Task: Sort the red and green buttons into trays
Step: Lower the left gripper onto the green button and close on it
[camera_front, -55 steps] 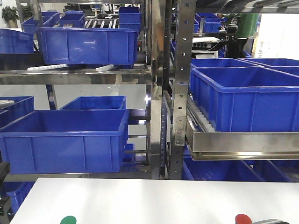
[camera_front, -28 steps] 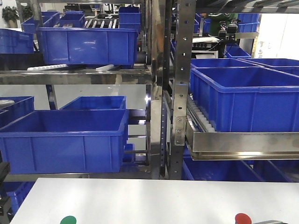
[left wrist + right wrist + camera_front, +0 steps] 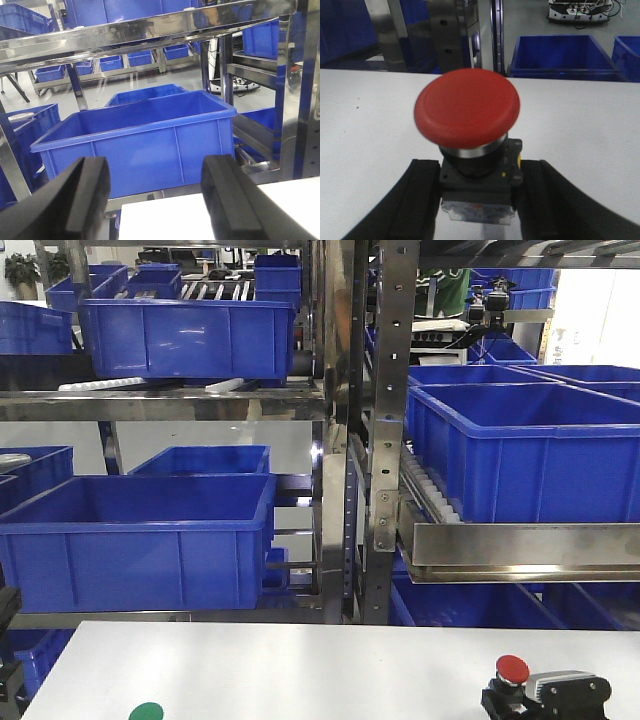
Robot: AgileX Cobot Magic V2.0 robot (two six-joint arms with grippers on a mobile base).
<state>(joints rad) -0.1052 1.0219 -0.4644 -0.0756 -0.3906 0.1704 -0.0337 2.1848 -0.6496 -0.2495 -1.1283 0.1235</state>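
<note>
In the right wrist view the red button (image 3: 467, 107) fills the centre, its round red cap above a black and silver base. My right gripper (image 3: 477, 172) is shut on that base, one black finger on each side. The front view shows this red button (image 3: 513, 670) held above the white table (image 3: 300, 670) at the lower right, with the right gripper (image 3: 545, 702) to the right of it. The green button (image 3: 147, 711) shows only its dark green cap at the bottom edge, lower left. My left gripper (image 3: 155, 185) is open with nothing between its fingers. The trays are out of view.
Metal racks (image 3: 350, 440) stand beyond the table's far edge, loaded with deep blue crates (image 3: 140, 540) on the left and on the right (image 3: 520, 450). In the left wrist view a blue crate (image 3: 145, 140) sits just past the table's edge.
The red button has risen in the front view and the right gripper holding it has come into sight. The green button has not moved.
</note>
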